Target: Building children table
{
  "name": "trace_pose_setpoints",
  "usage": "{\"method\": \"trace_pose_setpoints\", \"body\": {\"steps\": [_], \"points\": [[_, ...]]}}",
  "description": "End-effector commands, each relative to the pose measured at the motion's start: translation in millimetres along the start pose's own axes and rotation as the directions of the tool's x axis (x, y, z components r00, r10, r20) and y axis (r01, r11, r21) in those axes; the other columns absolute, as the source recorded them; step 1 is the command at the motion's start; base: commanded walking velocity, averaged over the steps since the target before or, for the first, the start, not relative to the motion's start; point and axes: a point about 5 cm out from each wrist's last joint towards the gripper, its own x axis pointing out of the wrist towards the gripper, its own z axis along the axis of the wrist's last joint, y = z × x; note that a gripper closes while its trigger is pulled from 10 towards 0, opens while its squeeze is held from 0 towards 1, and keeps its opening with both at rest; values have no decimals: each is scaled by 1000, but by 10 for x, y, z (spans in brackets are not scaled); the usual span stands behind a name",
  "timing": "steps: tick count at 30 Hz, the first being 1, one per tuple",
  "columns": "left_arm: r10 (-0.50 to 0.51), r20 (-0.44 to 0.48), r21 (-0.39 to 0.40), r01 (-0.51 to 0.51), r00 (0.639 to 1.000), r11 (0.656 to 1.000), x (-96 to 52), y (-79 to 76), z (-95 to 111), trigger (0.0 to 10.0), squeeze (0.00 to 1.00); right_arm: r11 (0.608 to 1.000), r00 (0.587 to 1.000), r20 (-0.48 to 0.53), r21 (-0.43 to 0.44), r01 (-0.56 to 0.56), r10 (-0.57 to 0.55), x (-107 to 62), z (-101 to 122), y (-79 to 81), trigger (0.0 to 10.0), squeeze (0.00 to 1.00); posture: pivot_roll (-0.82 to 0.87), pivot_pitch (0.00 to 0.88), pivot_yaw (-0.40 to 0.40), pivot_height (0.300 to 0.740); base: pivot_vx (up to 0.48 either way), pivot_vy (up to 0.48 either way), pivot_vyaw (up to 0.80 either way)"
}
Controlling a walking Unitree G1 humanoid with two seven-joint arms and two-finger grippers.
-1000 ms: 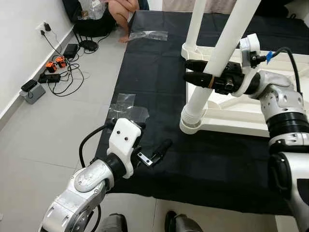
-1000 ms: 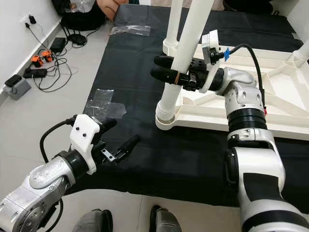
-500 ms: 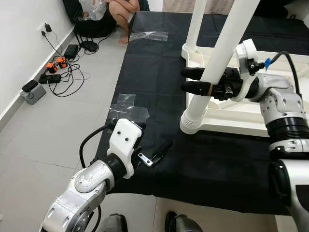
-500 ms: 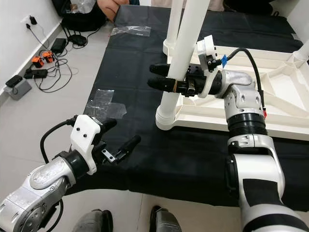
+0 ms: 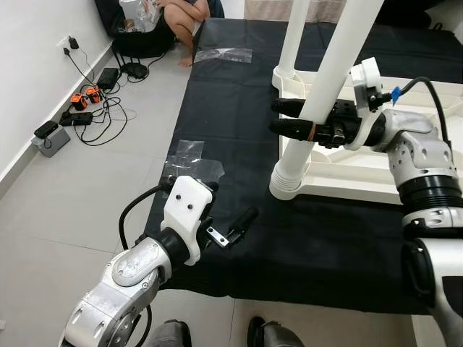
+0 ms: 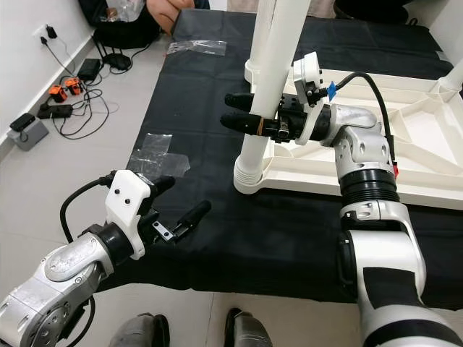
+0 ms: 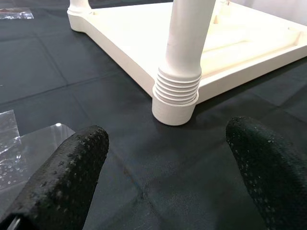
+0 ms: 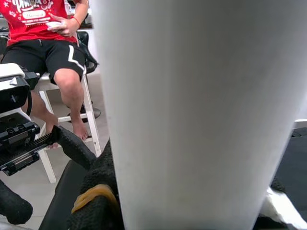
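Observation:
The white children's table lies upside down on a black cloth, its legs pointing up. My right gripper is shut on the near leg at about mid height; the leg stands between its fingers, and one finger wears a yellow band. That leg's ribbed foot sits in the table's corner socket. My left gripper hovers open over the cloth's near left edge, with nothing between its fingers. A second leg stands behind.
Strips of clear tape lie on the cloth's left edge and far end. Cables and power strips litter the grey floor by the left wall. A person sits at the far end. My feet stand at the cloth's near edge.
My right gripper has slid a little left along with the near leg, whose top has leaned slightly left. The left arm has not moved.

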Motion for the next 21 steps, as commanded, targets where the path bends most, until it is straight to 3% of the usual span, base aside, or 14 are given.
{"method": "trace_pose_setpoints", "body": {"steps": [1, 21], "points": [[2, -4, 1, -2, 1000, 1000, -13, -6, -16, 10000, 0, 1000, 1000, -27, 5, -4, 5, 12, -26, 2, 10000, 0, 100, 196, -14, 740, 0, 0, 0], [-1, -9, 15, 1, 1000, 1000, -5, 11, -19, 10000, 0, 1000, 999, -39, 4, 2, -2, -66, -31, 7, 10000, 0, 104, 200, -11, 740, 0, 0, 0]]}}
